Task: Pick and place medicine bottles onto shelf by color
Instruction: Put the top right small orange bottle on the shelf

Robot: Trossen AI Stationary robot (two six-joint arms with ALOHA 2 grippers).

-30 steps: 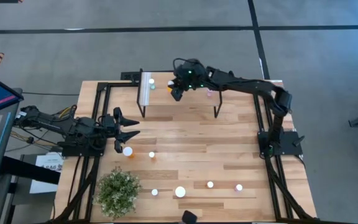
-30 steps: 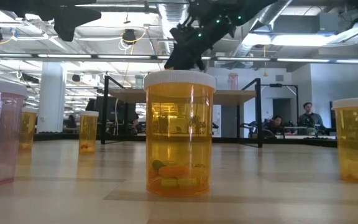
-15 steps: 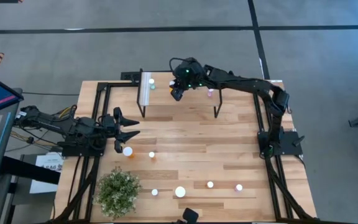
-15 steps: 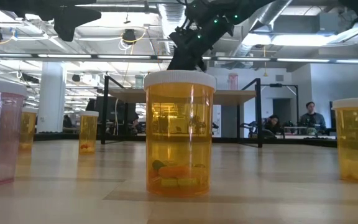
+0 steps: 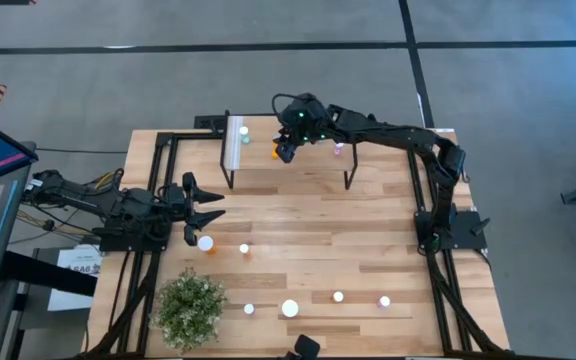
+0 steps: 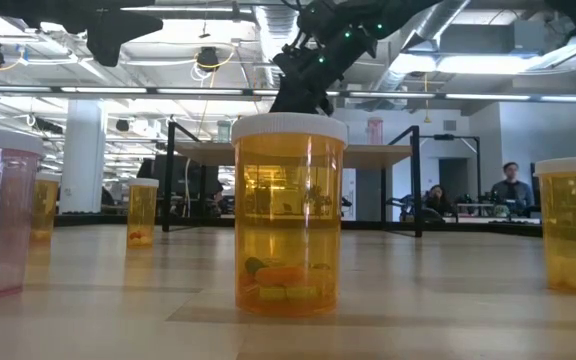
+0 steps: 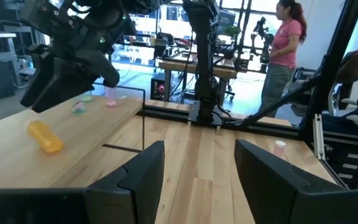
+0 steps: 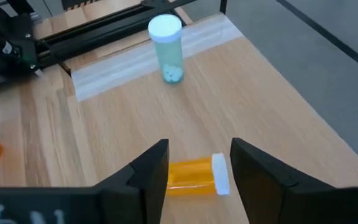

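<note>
Right hand [image 8: 194, 163] hangs over the shelf [image 8: 241, 93], fingers spread and gripping nothing; an orange bottle [image 8: 194, 174] lies on its side on the planks between them. A teal bottle [image 8: 166, 46] stands upright near the shelf's white strip. Left hand [image 5: 211, 206] waits open above the tabletop [image 5: 328, 230], well apart from the shelf.

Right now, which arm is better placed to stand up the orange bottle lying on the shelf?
The right. Its gripper hovers directly over the lying orange bottle on the shelf, jaws open on both sides of it. The left gripper waits far away near the table's left edge.
</note>
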